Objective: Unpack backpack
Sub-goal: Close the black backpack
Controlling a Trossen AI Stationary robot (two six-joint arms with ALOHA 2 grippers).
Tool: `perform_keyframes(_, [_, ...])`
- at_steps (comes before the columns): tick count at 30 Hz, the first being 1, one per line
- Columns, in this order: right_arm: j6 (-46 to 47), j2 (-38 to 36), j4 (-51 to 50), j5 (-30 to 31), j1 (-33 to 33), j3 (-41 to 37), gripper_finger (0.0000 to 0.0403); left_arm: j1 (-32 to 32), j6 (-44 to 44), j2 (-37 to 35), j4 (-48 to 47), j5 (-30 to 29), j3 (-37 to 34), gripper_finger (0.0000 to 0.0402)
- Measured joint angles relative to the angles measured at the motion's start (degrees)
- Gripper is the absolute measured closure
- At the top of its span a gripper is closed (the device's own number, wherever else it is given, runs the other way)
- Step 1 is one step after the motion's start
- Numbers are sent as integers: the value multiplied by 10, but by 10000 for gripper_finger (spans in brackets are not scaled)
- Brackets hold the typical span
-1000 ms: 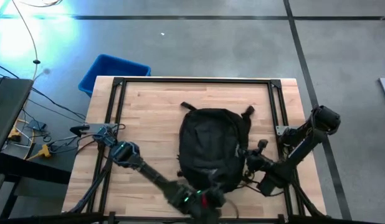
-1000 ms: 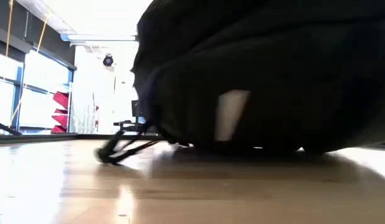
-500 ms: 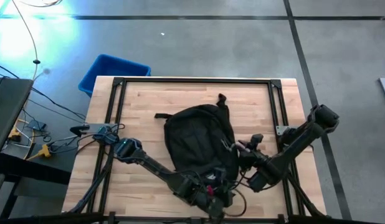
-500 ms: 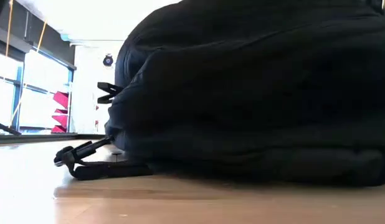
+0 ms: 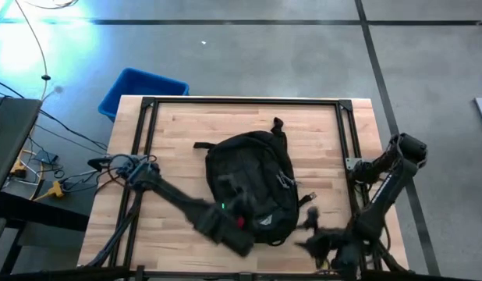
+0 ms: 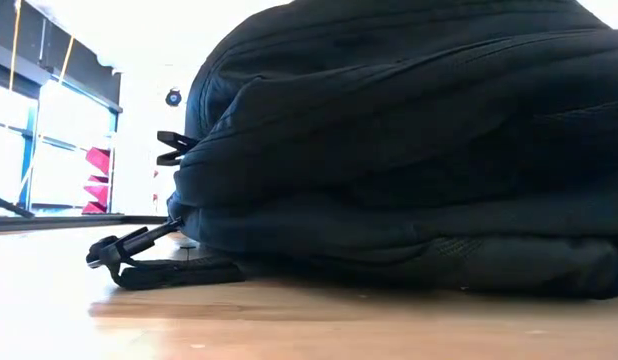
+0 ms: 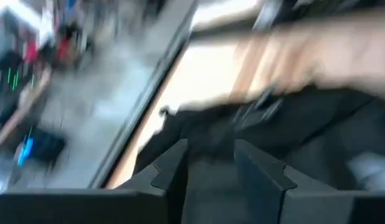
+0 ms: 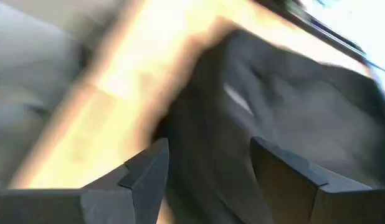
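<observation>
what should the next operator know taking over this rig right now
Left hand: open, empty, high over the backpack's middle.
Right hand: open, empty, off the backpack's near right corner.
Backpack lies flat mid-table, top loop pointing to the near side, straps loose.
Blue bin sits off the far left corner.
Done: nothing unpacked that shows.
Left: open the backpack and take out whatever is inside.

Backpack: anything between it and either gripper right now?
Nothing visible. The backpack lies alone mid-table. The left gripper is high over its middle, fingers apart with nothing between them. The right gripper is off its near right corner, open, with only bare table between.
</observation>
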Motion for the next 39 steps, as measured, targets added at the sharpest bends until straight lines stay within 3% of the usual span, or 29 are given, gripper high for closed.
perform_keyframes(2, [-82,0,150,-46,-23,-38,199,31,-75,4,-63,22,-20,315])
perform_keyframes(5, [-140,0,296,-103,-75,-82,205,74,-49,0,-33,39,-79,329])
perform_keyframes(7, [-135,0,342,-164,-117,-105,208,103,-60,-2,-18,47,-115,336])
perform_keyframes(10, [-91,2,331,-268,-175,-138,212,143,-98,-3,-33,102,-179,343])
perform_keyframes(14, [-15,1,246,-290,-215,-176,222,180,-136,-2,-17,190,-268,348])
perform_keyframes(18, [91,-3,94,-253,-226,-187,239,186,-134,-2,41,250,-329,349])
perform_keyframes(21, [194,-5,-54,-235,-218,-180,253,171,-105,-6,109,260,-325,349])
perform_keyframes(25, [327,-1,-259,-228,-186,-158,267,144,-49,-1,197,267,-261,349])
perform_keyframes(33, [564,2,-544,-250,-77,-57,269,88,110,-1,386,256,-168,349])
perform_keyframes(35, [590,2,-573,-233,-55,-35,269,77,128,-1,380,237,-151,349])
perform_keyframes(39, [564,2,-535,-160,-25,-7,269,67,106,-3,292,129,-135,354])
